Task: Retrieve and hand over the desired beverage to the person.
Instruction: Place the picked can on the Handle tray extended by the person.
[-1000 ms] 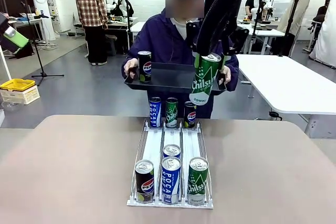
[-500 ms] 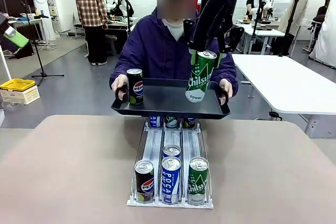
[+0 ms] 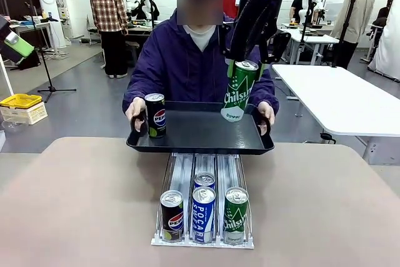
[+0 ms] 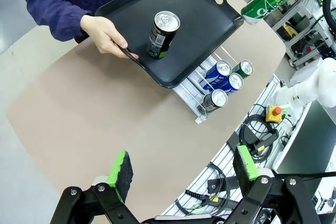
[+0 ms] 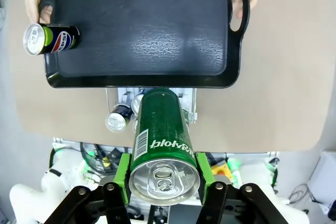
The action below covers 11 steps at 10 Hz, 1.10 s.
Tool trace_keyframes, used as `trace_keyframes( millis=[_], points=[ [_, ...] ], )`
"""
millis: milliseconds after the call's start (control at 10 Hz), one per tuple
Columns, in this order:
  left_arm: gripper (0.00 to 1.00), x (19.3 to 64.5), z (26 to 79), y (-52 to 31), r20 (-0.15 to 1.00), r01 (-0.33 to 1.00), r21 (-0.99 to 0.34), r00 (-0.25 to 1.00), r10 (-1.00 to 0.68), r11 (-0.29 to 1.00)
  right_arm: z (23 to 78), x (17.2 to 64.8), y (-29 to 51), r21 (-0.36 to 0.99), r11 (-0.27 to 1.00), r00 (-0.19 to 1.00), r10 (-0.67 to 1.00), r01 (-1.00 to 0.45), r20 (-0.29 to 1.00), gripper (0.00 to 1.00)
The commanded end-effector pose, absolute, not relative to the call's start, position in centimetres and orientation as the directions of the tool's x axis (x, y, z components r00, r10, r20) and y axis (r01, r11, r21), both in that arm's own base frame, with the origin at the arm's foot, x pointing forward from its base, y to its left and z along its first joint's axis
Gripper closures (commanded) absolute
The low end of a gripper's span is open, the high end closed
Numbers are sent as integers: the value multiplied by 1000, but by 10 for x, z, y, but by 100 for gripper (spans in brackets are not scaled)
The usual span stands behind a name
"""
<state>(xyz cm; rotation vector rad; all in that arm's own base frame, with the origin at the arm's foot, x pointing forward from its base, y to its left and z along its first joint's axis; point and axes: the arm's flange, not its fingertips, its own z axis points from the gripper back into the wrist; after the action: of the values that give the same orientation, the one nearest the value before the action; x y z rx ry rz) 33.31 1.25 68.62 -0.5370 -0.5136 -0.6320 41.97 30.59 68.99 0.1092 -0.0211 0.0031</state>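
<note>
Chilsung can, upper centre of frame, clamped in your right gripper above the person's tray, ready for delivery; left gripper released.

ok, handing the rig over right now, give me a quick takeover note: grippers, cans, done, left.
Right gripper: shut on the green Chilsung can, held over the black tray.
Left gripper: open, empty, high above the table.
The person holds the tray by both handles over the can rack; a Pepsi can stands on it.
Done: Chilsung can picked up.
Left: set it on the tray, release.
</note>
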Motion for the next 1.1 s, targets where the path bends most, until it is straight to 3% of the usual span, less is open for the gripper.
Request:
trace_keyframes(
  millis=[0, 1000],
  points=[
    [0, 331, 686, 13, 584, 659, -304, 699, -412, 688, 689, 414, 302, 99, 995, 999, -8, 5, 35, 57],
    [0, 331, 686, 13, 584, 659, -304, 699, -412, 688, 689, 414, 302, 99, 995, 999, -8, 5, 35, 57]
  ],
)
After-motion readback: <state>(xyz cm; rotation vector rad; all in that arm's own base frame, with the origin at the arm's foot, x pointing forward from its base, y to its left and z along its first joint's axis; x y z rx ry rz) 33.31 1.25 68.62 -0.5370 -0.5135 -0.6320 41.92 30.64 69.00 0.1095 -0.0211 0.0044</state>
